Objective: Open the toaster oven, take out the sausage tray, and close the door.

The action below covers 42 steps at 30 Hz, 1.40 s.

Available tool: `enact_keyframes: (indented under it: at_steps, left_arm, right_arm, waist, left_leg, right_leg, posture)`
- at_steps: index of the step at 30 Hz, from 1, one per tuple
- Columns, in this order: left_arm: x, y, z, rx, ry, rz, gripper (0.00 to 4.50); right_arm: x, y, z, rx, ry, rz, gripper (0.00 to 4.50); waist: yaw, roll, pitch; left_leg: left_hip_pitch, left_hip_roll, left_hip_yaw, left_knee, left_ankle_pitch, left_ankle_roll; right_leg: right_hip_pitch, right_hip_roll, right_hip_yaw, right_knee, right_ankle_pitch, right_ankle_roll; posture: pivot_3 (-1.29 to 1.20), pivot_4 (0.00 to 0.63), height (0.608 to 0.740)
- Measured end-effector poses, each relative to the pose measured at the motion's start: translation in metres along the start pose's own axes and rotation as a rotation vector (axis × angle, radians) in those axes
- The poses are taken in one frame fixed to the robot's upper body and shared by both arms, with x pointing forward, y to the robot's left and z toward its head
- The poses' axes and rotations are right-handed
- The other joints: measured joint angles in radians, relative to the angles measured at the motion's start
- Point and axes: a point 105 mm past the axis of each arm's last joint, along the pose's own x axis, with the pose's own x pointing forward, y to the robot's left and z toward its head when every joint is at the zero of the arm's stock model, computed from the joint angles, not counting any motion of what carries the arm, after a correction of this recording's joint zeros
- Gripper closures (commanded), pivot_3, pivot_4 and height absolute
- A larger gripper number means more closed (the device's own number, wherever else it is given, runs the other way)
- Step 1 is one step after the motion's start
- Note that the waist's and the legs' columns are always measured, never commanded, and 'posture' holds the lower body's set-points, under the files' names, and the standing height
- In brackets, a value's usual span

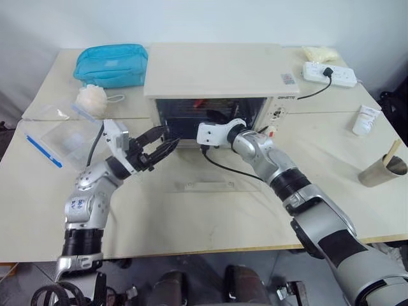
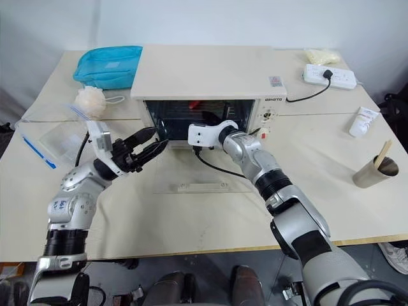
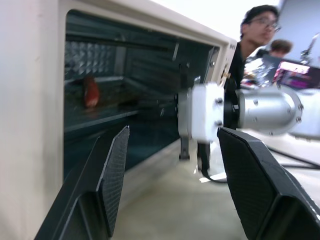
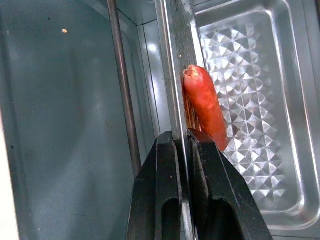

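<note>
The cream-white toaster oven (image 1: 217, 67) stands at the back middle of the table. Its glass door (image 1: 209, 186) lies folded down flat in front of it. Inside, the silver sausage tray (image 4: 250, 100) rests on a rack with one red sausage (image 4: 202, 105) near its edge. My right gripper (image 4: 181, 135) reaches into the cavity and is shut on the tray's front rim, right beside the sausage. My left gripper (image 1: 167, 140) hovers open at the left of the oven's mouth, holding nothing. The sausage (image 3: 90, 91) also shows beyond its left finger.
A blue pouch (image 1: 111, 64) and a white puff (image 1: 91, 99) sit at the back left, and a clear blue-edged plastic box (image 1: 60, 140) lies at the left. At the right are a power strip (image 1: 328, 73), a white tube (image 1: 364, 119) and a metal cup (image 1: 382, 169). People (image 3: 255, 30) stand to the right of the table.
</note>
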Motion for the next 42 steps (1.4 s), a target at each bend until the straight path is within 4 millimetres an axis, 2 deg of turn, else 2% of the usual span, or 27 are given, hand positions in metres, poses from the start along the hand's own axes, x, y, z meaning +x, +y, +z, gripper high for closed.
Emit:
enact_keyframes:
  at_steps: [5, 10, 17, 23, 29, 32, 37, 42]
  left_arm:
    - [0.009, 0.012, 0.006, 0.004, -0.017, 0.002, 1.52]
    - [0.006, 0.014, 0.005, -0.006, -0.013, 0.001, 1.52]
    - [0.000, 0.018, 0.007, 0.000, -0.011, 0.015, 1.52]
    - [-0.002, 0.021, 0.007, -0.026, -0.004, 0.025, 1.52]
    - [-0.002, 0.022, 0.004, -0.070, 0.013, 0.035, 1.52]
    - [-0.004, 0.023, 0.004, -0.102, 0.021, 0.046, 1.52]
    - [-0.028, 0.021, -0.003, -0.205, 0.100, 0.112, 1.52]
    - [-0.040, -0.002, 0.002, -0.377, 0.122, 0.067, 1.52]
  right_arm:
    - [-0.001, 0.000, 0.004, -0.009, -0.018, 0.006, 4.48]
    - [-0.013, 0.005, 0.015, -0.020, -0.070, 0.036, 4.48]
    - [-0.040, 0.016, 0.031, -0.005, -0.126, 0.070, 4.48]
    - [-0.072, 0.022, 0.035, -0.011, -0.163, 0.093, 4.48]
    - [-0.105, 0.037, 0.038, -0.015, -0.221, 0.127, 4.48]
    - [-0.113, 0.036, 0.038, -0.021, -0.226, 0.129, 4.48]
    - [-0.143, 0.050, 0.035, -0.021, -0.245, 0.192, 4.48]
    - [-0.159, 0.047, 0.033, -0.026, -0.249, 0.194, 4.48]
  waist:
    - [-0.010, 0.000, 0.000]
    - [-0.011, 0.000, 0.000]
    - [-0.013, 0.000, 0.000]
    - [-0.003, 0.000, 0.000]
    - [0.018, 0.000, 0.000]
    - [0.020, 0.000, 0.000]
    - [0.023, 0.000, 0.000]
    - [0.030, -0.001, 0.001]
  left_leg:
    - [-0.001, 0.000, -0.002, -0.001, 0.000, 0.000]
    - [-0.001, 0.000, -0.003, -0.002, 0.000, 0.000]
    - [0.000, 0.001, 0.000, 0.001, 0.000, -0.001]
    - [0.000, 0.000, 0.000, 0.002, 0.000, -0.001]
    - [0.000, 0.000, 0.001, 0.005, 0.000, -0.001]
    - [0.000, 0.000, 0.002, 0.006, 0.000, 0.000]
    - [-0.001, 0.000, 0.001, 0.005, 0.000, 0.000]
    - [-0.001, 0.000, 0.000, 0.006, 0.000, 0.000]
  right_leg:
    - [0.000, 0.000, -0.003, 0.000, 0.000, 0.000]
    - [0.000, 0.000, -0.003, 0.000, 0.000, 0.000]
    - [0.000, 0.000, -0.002, -0.001, 0.000, 0.000]
    - [0.001, 0.000, -0.001, -0.001, 0.000, 0.000]
    - [0.001, 0.000, 0.000, -0.001, 0.000, 0.000]
    - [0.002, 0.000, 0.001, -0.002, 0.000, 0.000]
    - [0.002, -0.001, 0.001, -0.002, 0.000, 0.000]
    - [0.003, -0.001, 0.003, -0.003, 0.000, 0.000]
  posture:
    - [0.00, 0.150, 0.740]
    - [0.00, 0.150, 0.740]
    - [0.00, 0.150, 0.740]
    - [0.00, 0.150, 0.740]
    - [0.00, 0.150, 0.740]
    - [0.00, 0.150, 0.740]
    - [0.00, 0.150, 0.740]
    - [0.00, 0.150, 0.740]
